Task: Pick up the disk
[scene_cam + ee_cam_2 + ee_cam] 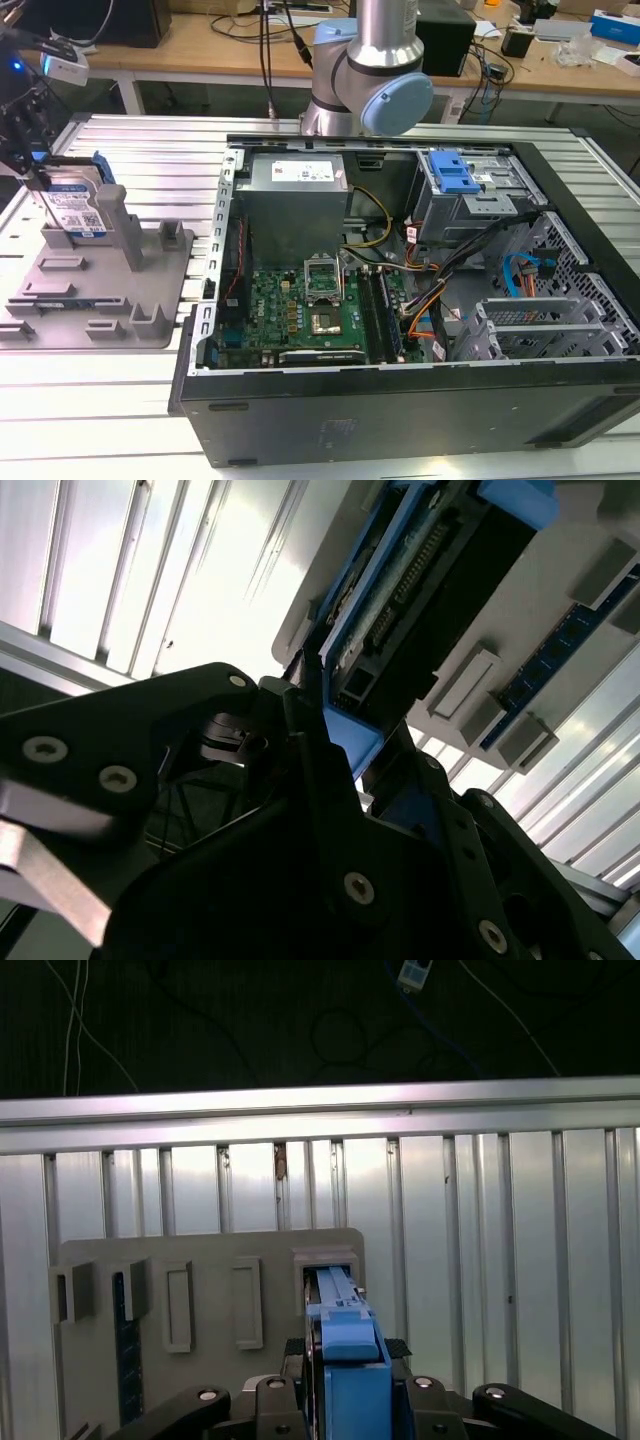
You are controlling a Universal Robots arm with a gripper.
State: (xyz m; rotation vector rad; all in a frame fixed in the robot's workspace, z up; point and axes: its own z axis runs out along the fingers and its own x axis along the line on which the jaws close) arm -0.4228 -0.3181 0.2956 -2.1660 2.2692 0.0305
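Note:
The disk point(78, 212) stands on edge at the back of the grey plastic fixture point(110, 300), at the exterior view's left, its white-and-blue label facing the camera. My gripper point(42, 178) comes down on it from above. In the first wrist view the black fingers point(397, 1348) press against both sides of the disk's blue rail point(345, 1355), so my gripper point(345, 1348) is shut on it. The second wrist view shows the disk's connector edge point(420, 590) running away from my gripper point(335, 735), with the fixture point(560, 610) behind. The disk has not left its slot yet.
An open computer case point(420, 400) lies on the ribbed metal table point(90, 410), right of the fixture, with a blue-topped drive cage point(455, 178) inside. The arm's base point(370, 80) rises behind the case. Upright posts point(118, 225) stand beside the disk.

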